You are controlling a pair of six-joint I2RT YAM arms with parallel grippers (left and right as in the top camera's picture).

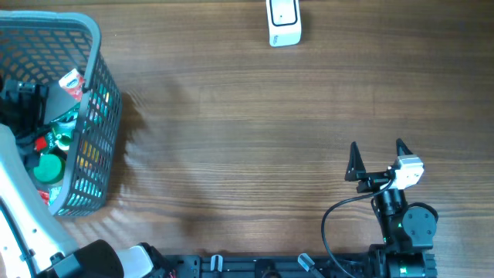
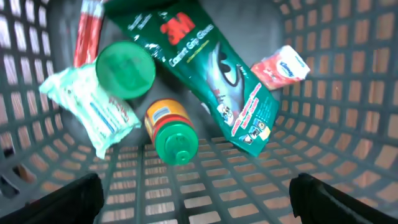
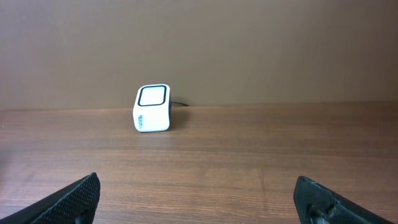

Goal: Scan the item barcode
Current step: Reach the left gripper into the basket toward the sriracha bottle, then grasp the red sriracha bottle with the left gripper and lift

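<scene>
Left jaws spread, green pouch (image 2: 208,71) beyond them, in basket (image 2: 357,134)

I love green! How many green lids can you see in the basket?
2. One round green lid lies at the upper left, beside the 3M pouch. One smaller green cap tops the yellow bottle in the middle. More may be hidden underneath.

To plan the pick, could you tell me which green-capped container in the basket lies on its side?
Neither; the yellow-labelled bottle with the green spout cap stands upright; the other shows only its flat round green lid, facing up.
</scene>
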